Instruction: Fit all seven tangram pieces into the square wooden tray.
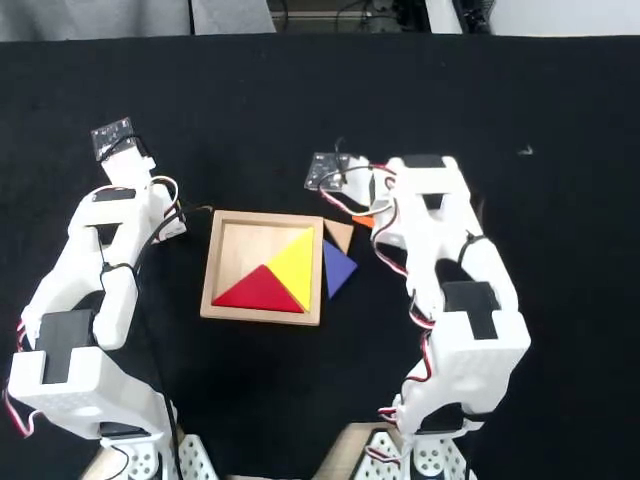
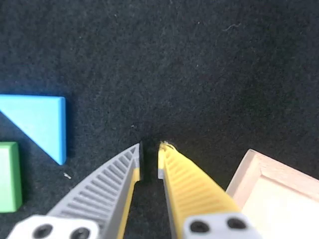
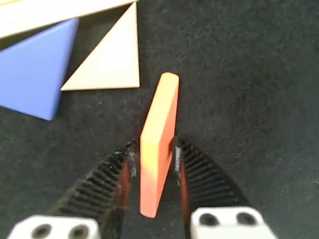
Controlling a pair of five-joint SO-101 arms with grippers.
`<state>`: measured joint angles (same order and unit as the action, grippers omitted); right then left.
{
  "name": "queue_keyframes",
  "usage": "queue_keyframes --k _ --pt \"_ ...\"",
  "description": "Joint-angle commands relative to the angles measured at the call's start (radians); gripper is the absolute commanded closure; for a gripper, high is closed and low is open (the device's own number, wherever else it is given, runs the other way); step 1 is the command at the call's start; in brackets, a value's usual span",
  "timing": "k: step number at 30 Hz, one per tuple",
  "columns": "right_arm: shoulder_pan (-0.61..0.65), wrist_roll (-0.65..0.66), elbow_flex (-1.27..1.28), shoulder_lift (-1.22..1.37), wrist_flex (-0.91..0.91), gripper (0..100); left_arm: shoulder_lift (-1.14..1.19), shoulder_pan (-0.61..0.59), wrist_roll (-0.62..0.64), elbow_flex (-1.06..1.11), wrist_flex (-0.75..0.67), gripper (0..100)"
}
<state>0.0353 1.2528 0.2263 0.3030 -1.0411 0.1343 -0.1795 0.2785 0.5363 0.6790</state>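
The square wooden tray lies between the two arms and holds a yellow triangle and a red triangle. Against its right side lie a tan triangle and a dark blue triangle. My right gripper is closing on an orange piece standing on edge, just right of the tan triangle and the blue triangle. The orange piece peeks out under that arm. My left gripper is shut on nothing, left of the tray's corner, near a light blue triangle and a green piece.
Black cloth covers the table. The left arm stands at the tray's left side and the right arm at its right. The cloth beyond the tray and in front of it is bare.
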Motion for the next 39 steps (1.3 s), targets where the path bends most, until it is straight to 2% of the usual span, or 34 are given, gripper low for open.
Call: queue_keyframes --k 1,6,9,15,20,24,30,33,39 --pt "0.015 0.006 -0.062 -0.036 -0.023 88.9 -0.048 0.012 -0.012 -0.007 -0.015 92" --pt "0.009 0.002 -0.071 -0.050 -0.031 90.0 -0.048 0.012 -0.012 -0.007 -0.015 92" --pt "0.017 0.002 -0.065 -0.033 -0.023 98.5 -0.048 0.012 -0.012 -0.007 -0.015 92" --pt "0.003 -0.041 -0.124 0.018 -0.008 98.8 -0.048 0.012 -0.012 -0.007 -0.015 92" --pt "0.006 -0.060 -0.214 -0.053 -0.137 98.8 -0.048 0.012 -0.012 -0.007 -0.015 92" --pt "0.064 -0.060 -0.275 -0.147 -0.216 98.8 -0.048 0.012 -0.012 -0.007 -0.015 92" --pt "0.252 -0.072 -0.286 -0.139 -0.304 98.8 -0.048 -0.038 0.011 -0.007 -0.015 92" --pt "0.339 -0.146 -0.288 -0.117 -0.285 98.8 -0.049 -0.056 0.064 -0.007 -0.015 92" --pt "0.454 -0.212 -0.288 -0.028 -0.210 98.8 -0.049 -0.073 0.068 -0.007 -0.014 92"
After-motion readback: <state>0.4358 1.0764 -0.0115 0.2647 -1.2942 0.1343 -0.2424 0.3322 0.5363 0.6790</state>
